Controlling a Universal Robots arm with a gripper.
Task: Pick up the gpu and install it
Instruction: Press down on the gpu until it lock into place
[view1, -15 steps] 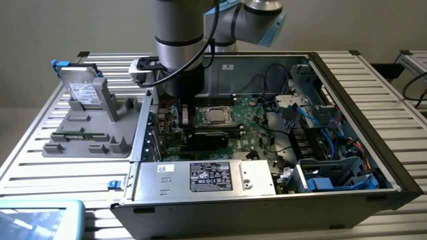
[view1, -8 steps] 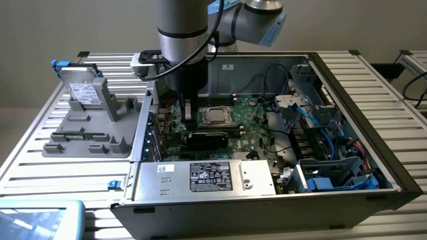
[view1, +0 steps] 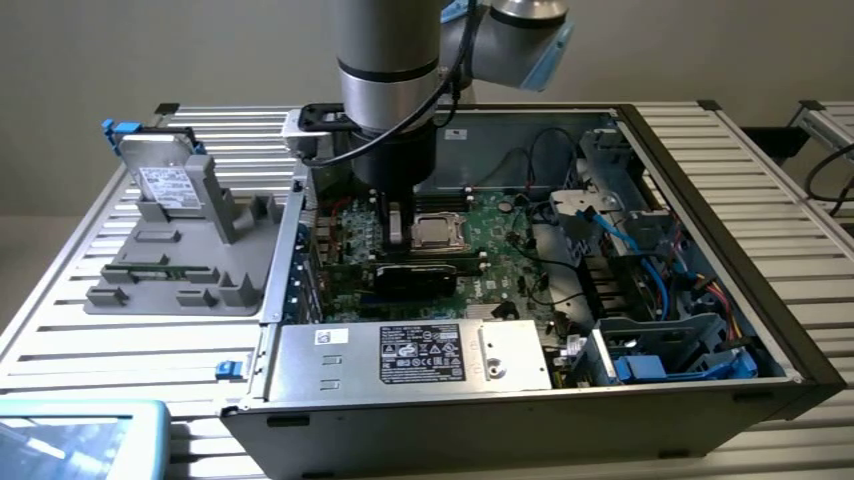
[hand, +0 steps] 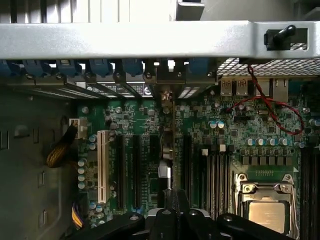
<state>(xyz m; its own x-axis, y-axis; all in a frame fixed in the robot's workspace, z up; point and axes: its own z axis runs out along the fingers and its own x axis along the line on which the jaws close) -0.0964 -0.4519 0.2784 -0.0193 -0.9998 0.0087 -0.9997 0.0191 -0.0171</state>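
The grey cylindrical robot arm (view1: 387, 60) reaches straight down from above, its black gripper (view1: 395, 222) lowered, fingers drawn together above a thin edge-on card.

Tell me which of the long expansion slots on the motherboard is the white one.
The slot at the board's edge, nearest the yellow cable bundle. It alone is white; its neighbours are black.

The gripper (hand: 172, 220) is cut off at six o'clock in the wrist view; the gpu (hand: 167, 150) appears edge-on, faces hidden.
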